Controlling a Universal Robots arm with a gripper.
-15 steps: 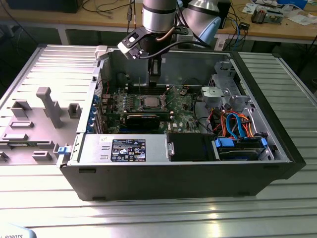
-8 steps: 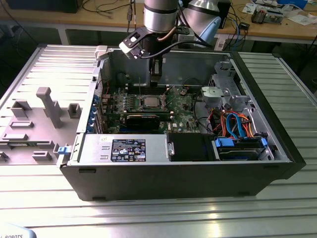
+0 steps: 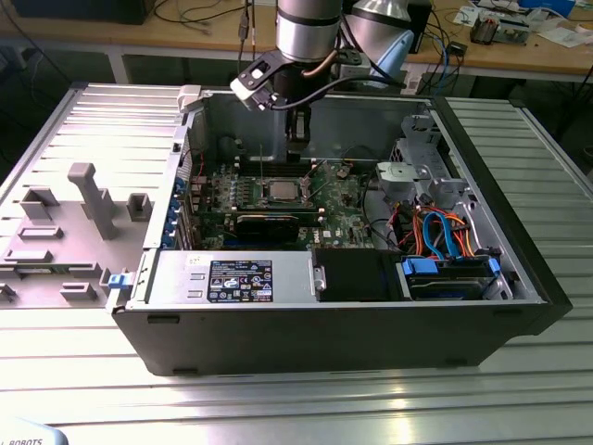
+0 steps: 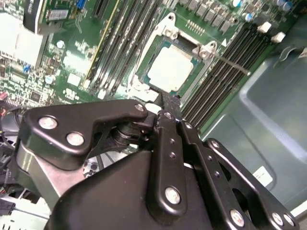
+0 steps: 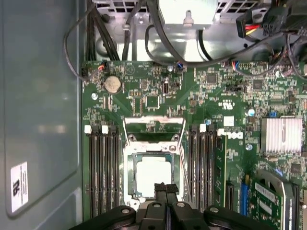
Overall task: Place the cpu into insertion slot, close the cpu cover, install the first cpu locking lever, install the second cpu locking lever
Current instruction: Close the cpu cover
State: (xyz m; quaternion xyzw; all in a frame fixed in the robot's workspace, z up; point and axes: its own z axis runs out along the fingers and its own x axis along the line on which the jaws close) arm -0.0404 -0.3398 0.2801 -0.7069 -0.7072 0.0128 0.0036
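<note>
Your jaws are pressed together with nothing between them, and the gripper hangs just over one edge of the cpu. At the exterior view's left you have a grey fixture plate, then the open computer case with its green motherboard. The cpu sits in the insertion slot. The cpu cover stands open at one end of it, with a thin lever alongside. Blue and orange cables lie at the right.
</note>
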